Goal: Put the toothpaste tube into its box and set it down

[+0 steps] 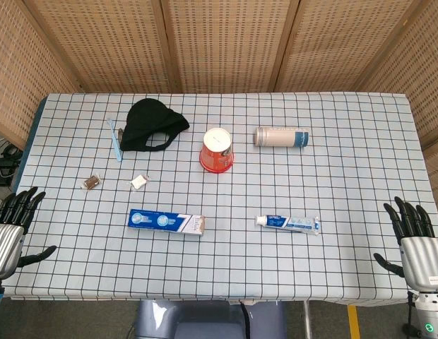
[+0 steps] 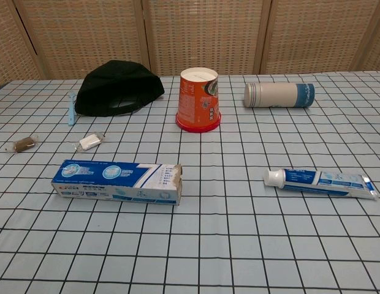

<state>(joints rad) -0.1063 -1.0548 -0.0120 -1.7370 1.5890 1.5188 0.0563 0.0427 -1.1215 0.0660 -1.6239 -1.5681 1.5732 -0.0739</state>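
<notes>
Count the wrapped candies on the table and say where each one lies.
2. A brown candy lies near the table's left edge. A white candy lies just right of it, behind the toothpaste box. Others could be hidden behind the black cap.

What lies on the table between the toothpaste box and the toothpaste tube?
Nothing: between the toothpaste box and the toothpaste tube there is only bare checked tablecloth, in both the chest and head views.

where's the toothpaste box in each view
Head view: the toothpaste box lies left of centre, near the table's front.
Chest view: the same box lies at left, its open end facing right.
Shared landmark: the red cup stands behind it to the right; the toothpaste tube lies to its right.
</notes>
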